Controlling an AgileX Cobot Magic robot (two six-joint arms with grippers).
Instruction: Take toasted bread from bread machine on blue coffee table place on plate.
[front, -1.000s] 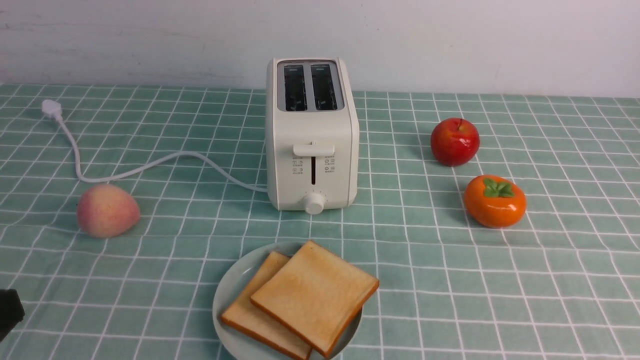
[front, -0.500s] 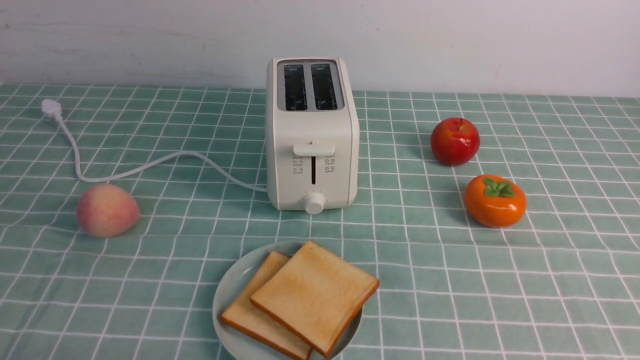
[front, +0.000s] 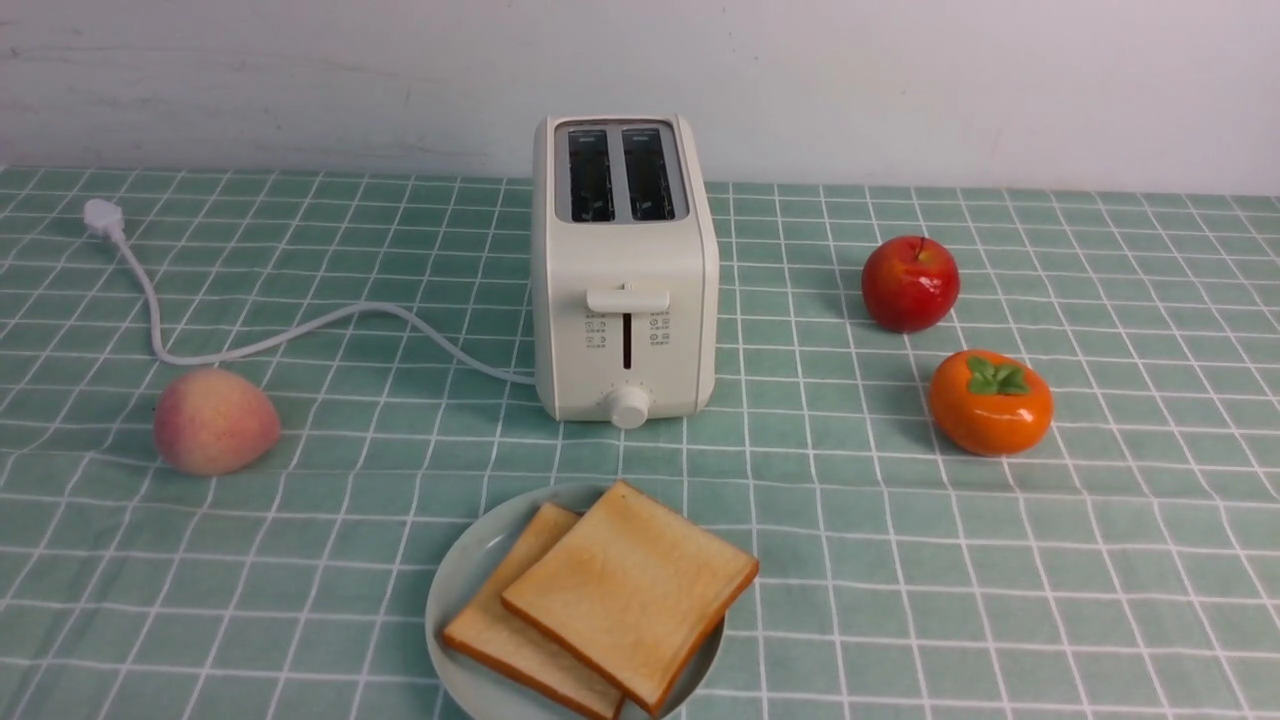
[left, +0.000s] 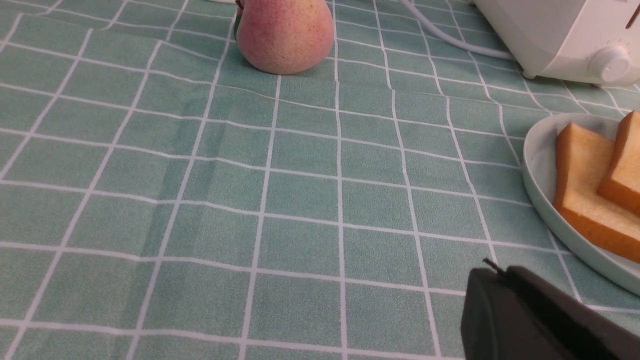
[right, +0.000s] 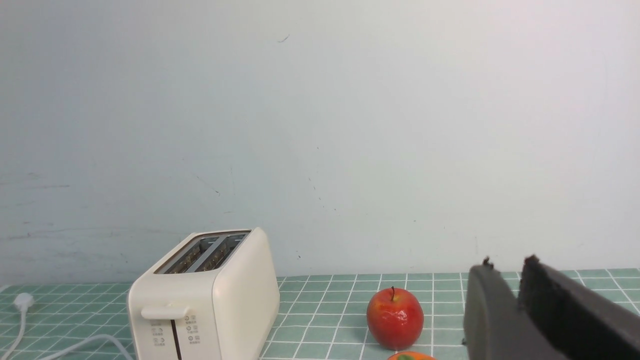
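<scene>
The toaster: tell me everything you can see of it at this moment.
The toaster is a cream-white, boxy, smooth plastic-looking unit standing upright on the checked tablecloth, behind the plate. Both top slots look dark and empty. Its front carries a lever raised at the top of a vertical slit, small printed icons beside it and a round white knob at the base. A white cord leaves its lower left side and ends in an unplugged plug. Nothing else touches it.

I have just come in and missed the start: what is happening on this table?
Nothing is being handled right now. Both slices of toasted bread lie overlapping on the plate, and the bread machine has empty slots. The left gripper is shut and holds nothing; the right gripper holds nothing either.
</scene>
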